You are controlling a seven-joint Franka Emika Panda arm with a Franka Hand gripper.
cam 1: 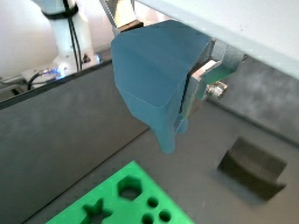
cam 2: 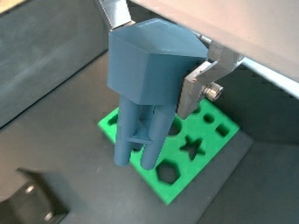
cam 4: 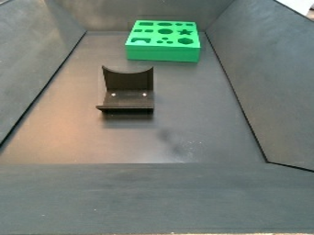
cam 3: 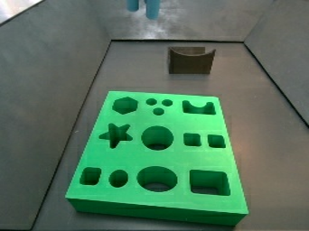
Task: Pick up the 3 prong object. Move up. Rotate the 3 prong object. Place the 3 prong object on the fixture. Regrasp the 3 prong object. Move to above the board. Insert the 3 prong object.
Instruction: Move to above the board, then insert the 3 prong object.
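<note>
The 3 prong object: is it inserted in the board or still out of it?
Out: the tool holds the 3 prong object in the air, above the board.

The 3 prong object is blue-grey between the gripper's silver finger plates; the board is bright green with darker cut-outs, the fixture dark brown-grey, and the floor matte dark grey

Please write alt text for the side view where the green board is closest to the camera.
A green board with shaped cut-outs lies on the dark floor, and the empty fixture stands behind it. At the top edge, only the prong tips of the 3 prong object show; the gripper is out of frame.
</note>
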